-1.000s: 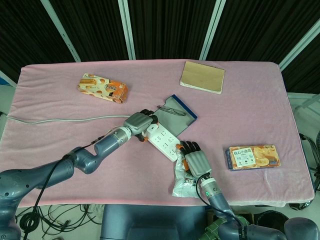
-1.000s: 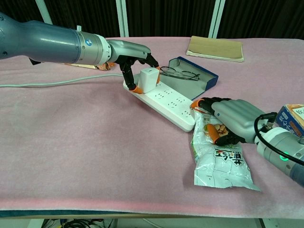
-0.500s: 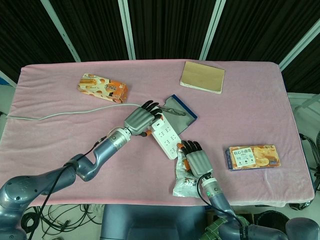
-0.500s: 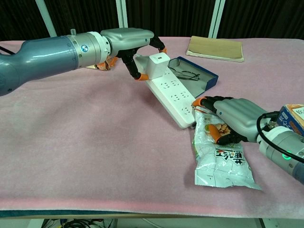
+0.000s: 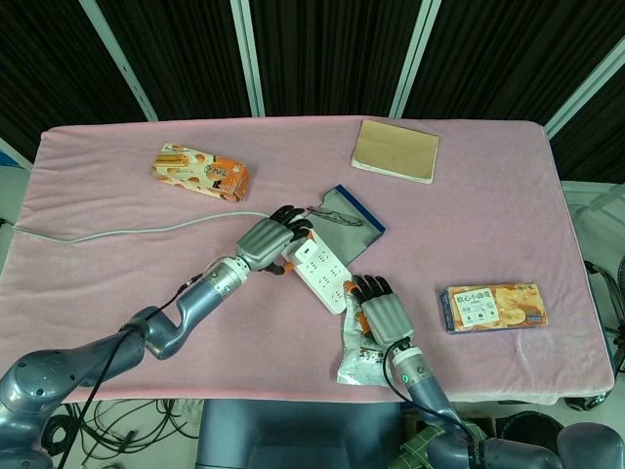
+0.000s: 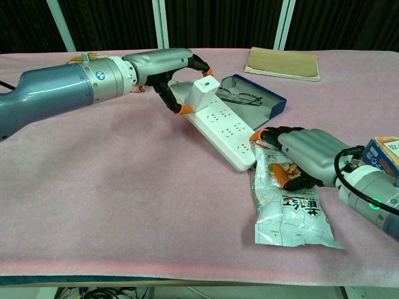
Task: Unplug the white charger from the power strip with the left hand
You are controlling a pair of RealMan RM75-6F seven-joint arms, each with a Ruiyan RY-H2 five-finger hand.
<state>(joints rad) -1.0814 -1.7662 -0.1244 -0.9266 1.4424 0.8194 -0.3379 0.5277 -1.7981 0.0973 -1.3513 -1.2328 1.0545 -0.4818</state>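
Observation:
The white charger (image 6: 203, 93) sits plugged into the far end of the white power strip (image 6: 227, 132), which lies diagonally with that end raised off the pink cloth. My left hand (image 6: 169, 73) grips the charger between the thumb below and the fingers above. In the head view the charger shows beside the left hand (image 5: 269, 241) at the strip's (image 5: 324, 277) upper end. My right hand (image 6: 305, 154) lies palm down on a snack bag (image 6: 292, 213), its fingertips touching the strip's near end. The head view also shows the right hand (image 5: 383, 315).
An open glasses case with glasses (image 5: 349, 218) lies just behind the strip. A brown notebook (image 5: 395, 149) sits at the back, an orange snack pack (image 5: 200, 172) at back left, an orange box (image 5: 493, 306) at right. The strip's grey cable (image 5: 127, 231) runs off left.
The left hand lifted the charger; the strip's far end rose with it and swung toward the glasses case, then dropped a little. The right hand stayed put.

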